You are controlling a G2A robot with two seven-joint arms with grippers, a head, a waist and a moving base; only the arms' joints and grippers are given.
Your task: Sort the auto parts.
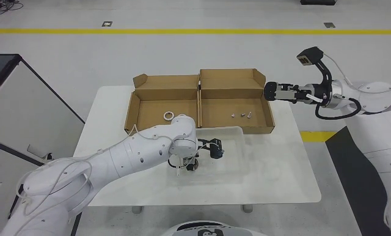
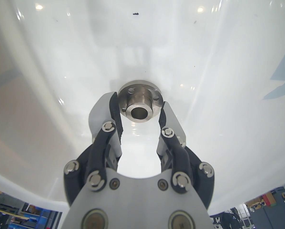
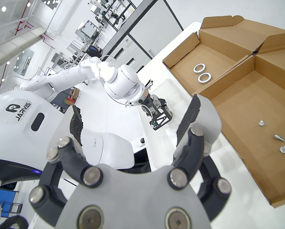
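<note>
Here, the left hand [image 2: 138,109] is part open around the flanged bushing [image 2: 139,101] on the floor of the white tray [image 2: 61,48], so the pick is not yet made; next it needs a grip, lift and carry to the cardboard boxes [image 1: 220,107] beyond, beside which the right hand [image 1: 269,90] hangs spread apart.

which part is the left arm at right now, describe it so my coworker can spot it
On the white table, in front of the two cardboard boxes, sits a white tray. In it, between the part-open fingers of the left gripper, is the flanged hub: a stubby steel collar with a wide bore and a drilled flange, unlike the flat rings and small fasteners in the boxes.
</note>
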